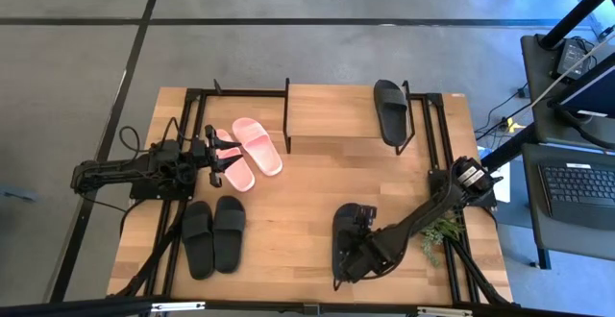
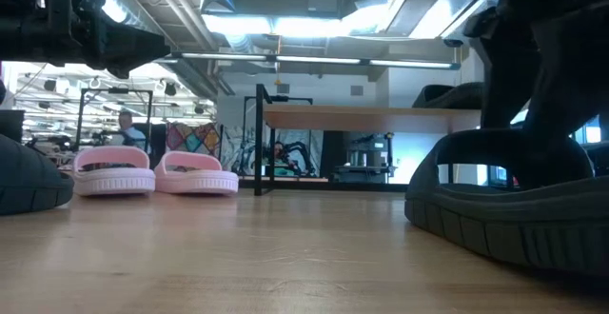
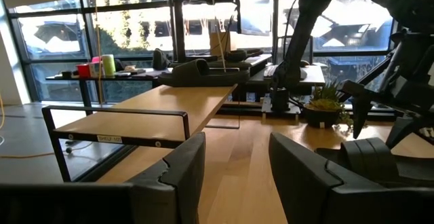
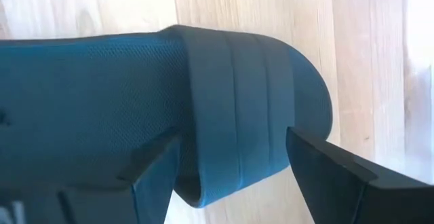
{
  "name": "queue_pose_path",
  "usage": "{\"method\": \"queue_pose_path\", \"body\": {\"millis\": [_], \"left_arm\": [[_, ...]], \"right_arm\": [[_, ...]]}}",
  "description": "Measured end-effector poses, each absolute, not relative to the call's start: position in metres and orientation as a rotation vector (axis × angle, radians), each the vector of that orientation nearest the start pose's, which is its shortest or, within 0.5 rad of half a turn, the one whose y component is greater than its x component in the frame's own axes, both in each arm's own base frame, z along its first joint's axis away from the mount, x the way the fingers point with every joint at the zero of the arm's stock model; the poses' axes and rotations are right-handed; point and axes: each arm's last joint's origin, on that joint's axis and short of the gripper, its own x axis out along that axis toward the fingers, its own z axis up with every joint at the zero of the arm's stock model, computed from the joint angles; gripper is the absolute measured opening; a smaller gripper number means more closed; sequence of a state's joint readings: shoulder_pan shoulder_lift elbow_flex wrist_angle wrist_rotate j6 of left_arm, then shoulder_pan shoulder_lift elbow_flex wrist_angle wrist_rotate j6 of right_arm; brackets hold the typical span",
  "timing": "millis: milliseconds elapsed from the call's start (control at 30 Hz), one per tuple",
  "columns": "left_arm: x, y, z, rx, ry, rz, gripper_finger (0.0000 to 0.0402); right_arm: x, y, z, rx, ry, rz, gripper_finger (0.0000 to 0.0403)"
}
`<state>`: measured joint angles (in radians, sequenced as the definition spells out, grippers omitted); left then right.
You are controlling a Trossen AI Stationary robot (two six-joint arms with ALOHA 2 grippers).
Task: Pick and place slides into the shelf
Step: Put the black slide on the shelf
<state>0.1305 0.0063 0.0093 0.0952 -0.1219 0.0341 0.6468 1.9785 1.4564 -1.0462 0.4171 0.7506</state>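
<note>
One black slide (image 1: 346,245) lies flat on its sole on the table near the front edge. My right gripper (image 4: 230,139) slants down over it, open, with one finger on each side of its wide strap (image 4: 237,102). A second black slide (image 1: 389,110) lies on the right end of the shelf's wooden top board (image 1: 332,110). The pink pair (image 1: 248,152) lies left of the shelf, and a black pair (image 1: 213,235) lies at the front left. My left gripper (image 1: 216,154) waits open beside the pink pair, with nothing between its fingers.
Black metal frame rails (image 1: 423,144) run along the table's sides. A small green plant (image 1: 442,231) sits by the right arm's base. Bare wood lies between the shelf and the front slides.
</note>
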Motion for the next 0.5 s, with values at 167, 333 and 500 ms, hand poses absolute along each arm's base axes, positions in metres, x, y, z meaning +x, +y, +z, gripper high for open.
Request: {"method": "queue_pose_path", "body": {"millis": [167,333,500], "left_arm": [[0.0956,0.0161,0.1754,0.034,-0.094,0.254,0.0156],[0.0956,0.0161,0.1754,0.034,-0.094,0.254,0.0156],[0.0956,0.0161,0.1754,0.034,-0.094,0.254,0.0156]], "right_arm": [[0.2994,0.2112,0.1801,-0.165,1.289,-0.322,0.0263],[0.2999,0.2102,0.18,-0.164,1.291,-0.325,0.0221],[0.3022,0.2068,0.1799,-0.159,1.293,-0.333,0.0154]]}}
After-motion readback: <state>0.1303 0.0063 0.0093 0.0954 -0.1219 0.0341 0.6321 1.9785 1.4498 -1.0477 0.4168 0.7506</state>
